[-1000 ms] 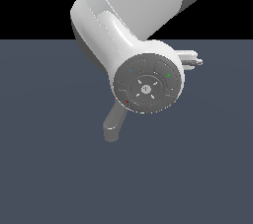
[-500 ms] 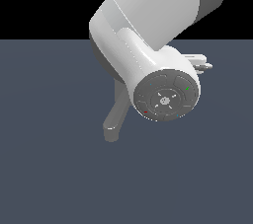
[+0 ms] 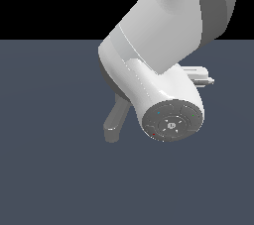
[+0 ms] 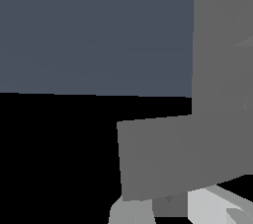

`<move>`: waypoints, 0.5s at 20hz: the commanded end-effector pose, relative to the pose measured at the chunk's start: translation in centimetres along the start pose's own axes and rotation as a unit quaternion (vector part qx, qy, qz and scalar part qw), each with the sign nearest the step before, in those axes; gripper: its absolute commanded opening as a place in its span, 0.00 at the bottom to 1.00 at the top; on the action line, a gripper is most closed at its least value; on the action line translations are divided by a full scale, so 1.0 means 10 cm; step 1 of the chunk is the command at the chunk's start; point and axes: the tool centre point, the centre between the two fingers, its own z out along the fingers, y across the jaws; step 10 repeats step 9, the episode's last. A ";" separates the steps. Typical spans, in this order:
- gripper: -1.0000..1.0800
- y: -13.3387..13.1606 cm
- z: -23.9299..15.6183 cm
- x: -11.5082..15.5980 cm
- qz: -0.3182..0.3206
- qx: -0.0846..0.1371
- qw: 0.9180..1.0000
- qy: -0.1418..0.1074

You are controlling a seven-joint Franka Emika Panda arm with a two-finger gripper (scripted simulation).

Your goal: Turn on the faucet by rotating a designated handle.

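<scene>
- Over the middle of the blue-grey floor [image 3: 49, 179], your arm [image 3: 163, 45] fills the upper middle and right of the exterior view, with its round end cap [image 3: 171, 121] facing the camera.
- Compared with a second ago, that cap sits lower and further toward the exterior view's right, and the arm's body leans in more steeply from the upper right; you have swung across and down over the fixture.
- Of the faucet [image 3: 115, 122] you see only its thick rounded spout poking out below the arm on the exterior view's left, and it has not shifted at all.
- A pale stub [image 3: 201, 75] juts out behind the arm on the exterior view's right. You cannot tell whether it is part of the hand or the fixture.
- Close to the wrist camera, flat grey slabs [image 4: 222, 70] fill the right side and lower middle of the picture. They are probably the faucet plate, but the handle cannot be picked out in either view.
- Your gripper is not identifiable, so you cannot tell if it is spread, clenched or touching anything.
- With the spout unmoved and the lever hidden, judge this as still the approach: nothing shows the handle has been turned.
</scene>
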 end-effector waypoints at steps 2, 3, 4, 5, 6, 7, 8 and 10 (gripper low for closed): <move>0.00 -0.04 0.01 0.11 0.000 0.000 1.000 -0.001; 0.00 -0.05 0.01 0.15 0.000 0.000 1.000 -0.001; 0.00 -0.06 0.01 0.18 0.000 0.000 1.000 -0.001; 0.00 -0.07 0.01 0.21 0.000 0.000 1.000 -0.001; 0.00 -0.08 0.01 0.24 0.000 0.000 1.000 -0.001; 0.00 -0.09 0.01 0.27 0.000 0.000 1.000 -0.001; 0.00 -0.11 0.02 0.31 0.000 0.000 1.000 -0.001; 0.00 -0.11 0.02 0.31 0.000 0.000 1.000 -0.001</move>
